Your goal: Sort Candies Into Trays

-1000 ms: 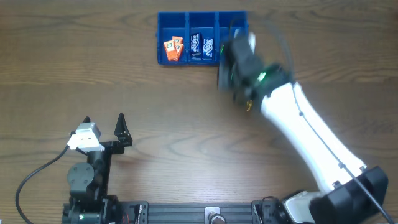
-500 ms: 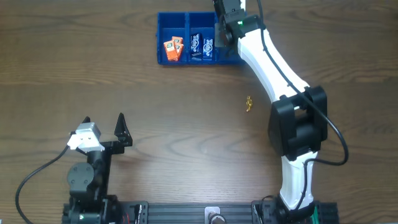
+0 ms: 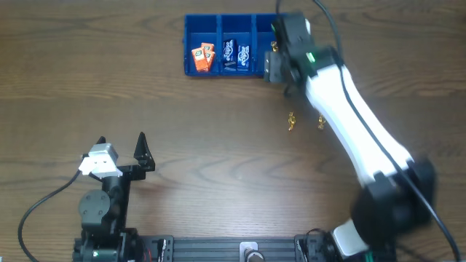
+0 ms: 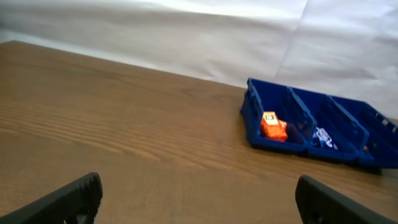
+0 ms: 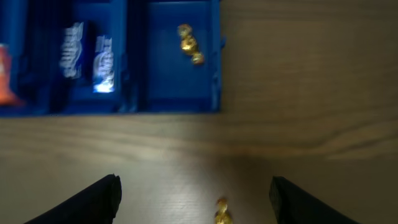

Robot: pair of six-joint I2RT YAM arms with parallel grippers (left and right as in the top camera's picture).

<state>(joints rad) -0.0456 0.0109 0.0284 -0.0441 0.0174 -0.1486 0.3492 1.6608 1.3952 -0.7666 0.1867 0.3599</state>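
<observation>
Candy (image 5: 221, 211) under wide-open right end effector (image 5: 194, 190)

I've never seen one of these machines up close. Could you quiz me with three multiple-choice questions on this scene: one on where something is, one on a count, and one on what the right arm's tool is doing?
1. Where do the orange candies lie?
A. On the bare wood
B. In the left end compartment of the blue tray
C. In the middle compartment

2. How many compartments does the tray have?
A. Two
B. Three
C. Six

3. What state is the right tool in?
A. Shut on an orange candy
B. Shut on a gold candy
C. Open, holding nothing

Answers:
1 B: the orange wrappers sit in that end compartment.
2 B: two dividers split the tray into three.
3 C: it gapes wide with nothing gripped.
</observation>
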